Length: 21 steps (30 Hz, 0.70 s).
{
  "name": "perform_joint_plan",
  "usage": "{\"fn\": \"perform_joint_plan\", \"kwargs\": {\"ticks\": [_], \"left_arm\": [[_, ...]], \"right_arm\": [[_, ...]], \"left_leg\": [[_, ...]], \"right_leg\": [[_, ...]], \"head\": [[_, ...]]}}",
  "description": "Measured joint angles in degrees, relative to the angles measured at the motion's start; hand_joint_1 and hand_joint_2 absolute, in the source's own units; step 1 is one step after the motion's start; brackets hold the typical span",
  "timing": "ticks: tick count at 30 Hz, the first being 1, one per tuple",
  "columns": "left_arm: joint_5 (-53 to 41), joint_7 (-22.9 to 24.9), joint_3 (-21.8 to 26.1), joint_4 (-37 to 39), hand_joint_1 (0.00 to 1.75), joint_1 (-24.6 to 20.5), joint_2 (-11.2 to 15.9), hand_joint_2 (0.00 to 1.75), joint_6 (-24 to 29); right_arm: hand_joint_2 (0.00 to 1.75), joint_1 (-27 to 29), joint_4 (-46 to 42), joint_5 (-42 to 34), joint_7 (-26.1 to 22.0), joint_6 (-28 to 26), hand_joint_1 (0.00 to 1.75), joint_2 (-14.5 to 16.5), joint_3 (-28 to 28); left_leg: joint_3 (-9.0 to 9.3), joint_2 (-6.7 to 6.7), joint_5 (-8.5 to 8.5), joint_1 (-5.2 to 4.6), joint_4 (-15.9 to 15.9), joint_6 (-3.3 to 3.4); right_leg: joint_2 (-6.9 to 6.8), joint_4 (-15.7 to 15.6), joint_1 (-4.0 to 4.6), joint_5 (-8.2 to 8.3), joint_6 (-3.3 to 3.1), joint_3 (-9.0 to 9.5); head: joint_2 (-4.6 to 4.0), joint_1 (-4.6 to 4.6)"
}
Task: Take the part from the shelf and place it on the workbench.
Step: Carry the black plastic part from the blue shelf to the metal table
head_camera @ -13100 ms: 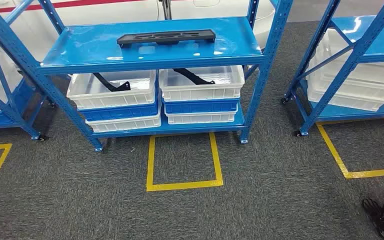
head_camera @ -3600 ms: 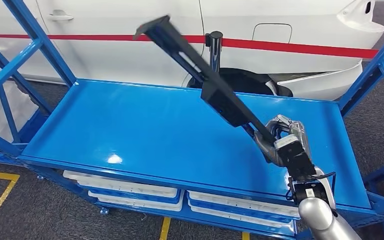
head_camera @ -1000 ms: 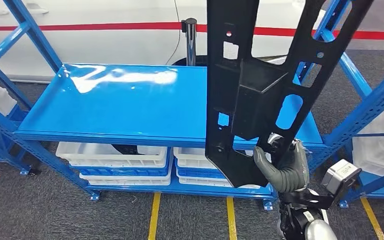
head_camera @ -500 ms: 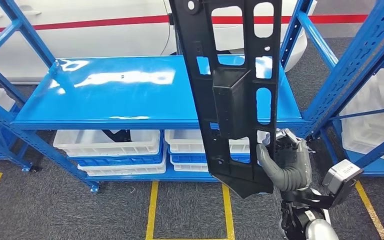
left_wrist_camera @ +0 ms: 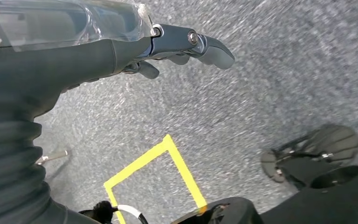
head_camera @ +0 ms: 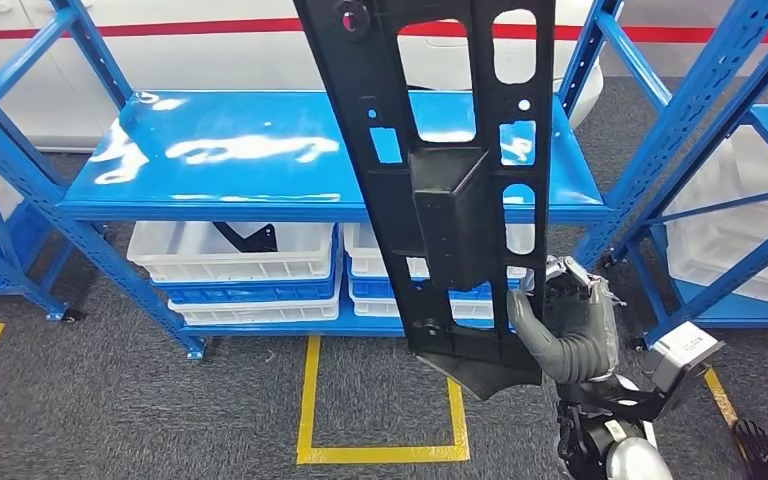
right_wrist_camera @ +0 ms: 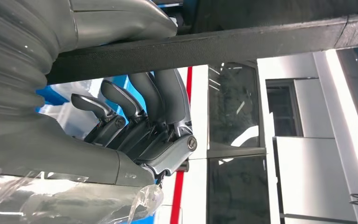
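Head view: long black plastic panel part with rectangular and oval cut-outs [head_camera: 440, 190] stood nearly upright in front of the camera, off the shelf, gripped at its lower end by the right hand [head_camera: 567, 325]. The grey thumb lay across the near face of the panel's lower edge and the fingers were wrapped behind it. Behind the part stood a blue steel shelf rack [head_camera: 250, 150], its top deck glossy and reflecting light. On the lower deck sat stacked white and blue plastic crates [head_camera: 245, 270], one holding a black curved piece. A second blue rack with white crates [head_camera: 740, 240] stood to the right. A white car body with a red stripe [head_camera: 190, 40] lay behind the racks. A yellow tape rectangle [head_camera: 380, 440] marked the grey carpet floor.

Left wrist view: left hand [left_wrist_camera: 121, 51] hung over the grey carpet, holding nothing, with its fingers [left_wrist_camera: 205, 44] stretched out close together, apart from the carpet.

Right wrist view: the black part's edge [right_wrist_camera: 214, 46] crossed as a dark bar, pinched between the thick grey thumb and the darker curled fingers [right_wrist_camera: 140, 107], which lay side by side.
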Motion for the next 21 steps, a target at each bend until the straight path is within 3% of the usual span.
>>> {"fn": "perform_joint_plan", "kwargs": {"ticks": [1,3,5,7,9,10,11,13,14,15,16,18,20,21], "left_arm": [[-0.01,0.0,0.0,0.0,0.0,0.0,0.0,1.75,0.0],[-0.03,0.0,0.0,0.0,0.0,0.0,-0.01,1.75,0.0],[-0.02,0.0,0.0,0.0,0.0,0.01,-0.04,1.75,0.0],[0.0,0.0,0.0,0.0,0.0,-0.01,-0.07,1.75,0.0],[0.03,0.0,0.0,0.01,0.0,0.04,-0.03,1.75,0.0],[0.07,0.0,0.0,0.02,0.0,0.12,-0.02,1.75,0.0],[0.09,0.0,0.0,0.02,0.0,0.2,0.0,1.75,0.0],[0.17,0.0,0.0,0.02,0.0,0.26,0.0,1.75,0.01],[0.19,0.0,0.0,0.02,0.0,0.25,0.0,1.75,0.01],[0.2,0.0,0.0,0.02,0.0,0.23,0.0,1.75,0.01],[0.2,0.0,0.0,0.02,0.0,0.21,0.0,1.75,0.0],[0.2,0.0,0.0,0.02,0.0,0.18,0.0,1.75,0.01],[0.21,-0.01,0.0,0.02,0.0,0.04,0.0,1.75,0.02],[0.22,-0.04,0.0,0.02,0.0,-0.03,-0.01,1.75,0.08]], "right_arm": [[1.75,0.05,0.01,0.01,0.02,0.0,1.75,0.0,0.0],[1.75,0.04,-0.01,0.06,0.05,-0.01,1.75,0.0,0.0],[1.75,-0.08,-0.04,0.17,0.07,-0.01,1.75,0.0,0.0],[1.75,-0.24,-0.06,0.36,0.1,-0.01,1.75,0.0,0.0],[1.75,-0.28,-0.03,0.51,0.19,0.0,1.75,0.01,0.02],[1.75,-0.26,-0.01,0.55,0.22,0.01,1.75,0.02,0.03],[1.75,-0.25,0.01,0.57,0.27,0.01,1.75,0.03,0.04],[1.75,-0.25,0.01,0.62,0.31,0.02,1.75,0.04,0.04],[1.75,-0.24,0.01,0.64,0.34,0.02,1.75,0.04,0.04],[1.75,-0.24,0.01,0.66,0.4,0.02,1.75,0.04,0.04],[1.75,-0.24,0.01,0.68,0.46,0.02,1.75,0.04,0.05],[1.75,-0.29,-0.01,0.79,0.58,0.03,1.75,0.04,0.06],[1.75,-0.39,-0.06,0.96,0.66,0.06,1.75,0.04,0.04],[1.75,-0.48,-0.09,1.04,0.7,0.11,1.75,0.04,0.04]], "left_leg": [[-0.84,0.04,0.63,-0.1,0.06,-0.03],[-2.18,0.07,1.7,-0.22,0.24,-0.23],[-2.96,0.13,2.64,-0.43,0.45,-0.66],[-3.46,0.26,3.7,-0.5,0.47,-1.25],[-4.2,0.21,3.5,-0.39,0.9,-1.96],[-4.89,0.12,1.88,-0.3,2.27,-2.35],[-5.93,0.04,-0.73,-0.14,4.88,-2.75],[-8.39,-0.01,-6.52,0.34,13.14,-3.48],[-9.14,0.0,-7.96,0.58,16.95,-3.77],[-9.2,0.0,-8.11,0.78,19.31,-4.01],[-8.21,0.0,-6.96,0.96,19.46,-4.18],[-3.17,-0.08,-3.84,1.29,13.39,-4.38],[2.82,-0.44,-3.5,1.28,4.42,-4.1],[4.4,-0.64,-4.02,1.17,1.67,-3.82]], "right_leg": [[-0.01,-0.42,0.01,1.5,-0.09,1.41],[-0.06,-7.06,0.11,4.52,-0.54,7.07],[-0.19,-16.37,0.44,4.58,-1.01,13.31],[-0.23,-20.66,0.82,3.89,-1.35,15.5],[-0.38,-20.82,0.56,4.63,-1.98,14.7],[-0.5,-20.85,0.38,5.22,-2.39,14.15],[-0.64,-20.88,0.18,5.84,-2.73,13.51],[-0.7,-20.75,0.19,7.08,-3.05,11.97],[-0.7,-20.67,0.17,7.71,-3.03,11.09],[-0.68,-20.53,0.13,8.31,-2.96,10.18],[-0.63,-20.33,0.06,8.87,-2.81,9.24],[-0.48,-19.77,-0.13,9.83,-2.3,7.54],[-0.37,-19.23,-0.08,10.65,-1.58,6.37],[-0.36,-19.11,-0.04,11.08,-1.21,6.07]], "head": [[0.0,0.0],[0.0,0.01],[0.0,-0.01],[0.0,-0.05],[0.0,-0.11],[0.0,-0.14],[0.0,-0.19],[0.0,-0.22],[0.0,-0.22],[0.0,-0.23],[0.0,-0.23],[0.0,-0.24],[0.0,-0.22],[0.0,-0.2]]}}
